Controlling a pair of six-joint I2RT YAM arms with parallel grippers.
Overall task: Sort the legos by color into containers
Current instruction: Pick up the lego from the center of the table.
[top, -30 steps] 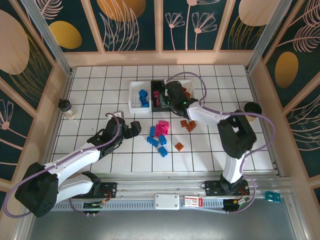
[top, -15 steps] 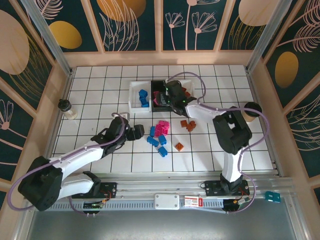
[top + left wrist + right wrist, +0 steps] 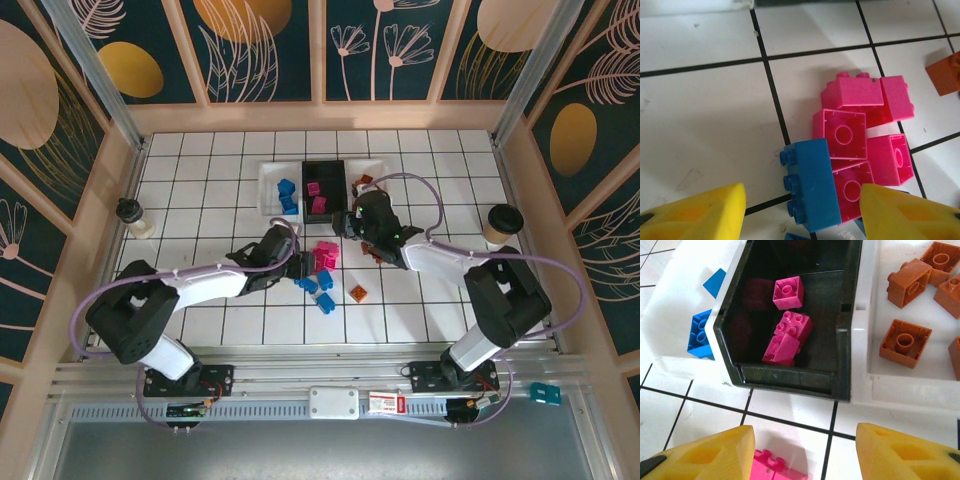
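Three studded pink legos [image 3: 788, 292] in black bin [image 3: 790, 377].

The left arm [image 3: 205, 283] and the right arm [image 3: 445, 262] are both showing glossy white links between bulky black joints, each standing on a black base plate [image 3: 200, 381] at the near edge of the table [image 3: 180, 170]. A thin lavender cable [image 3: 412, 176] is looping loosely alongside each arm, and the wedge-shaped fingers [image 3: 700, 212] are showing bright yellow in the wrist views.
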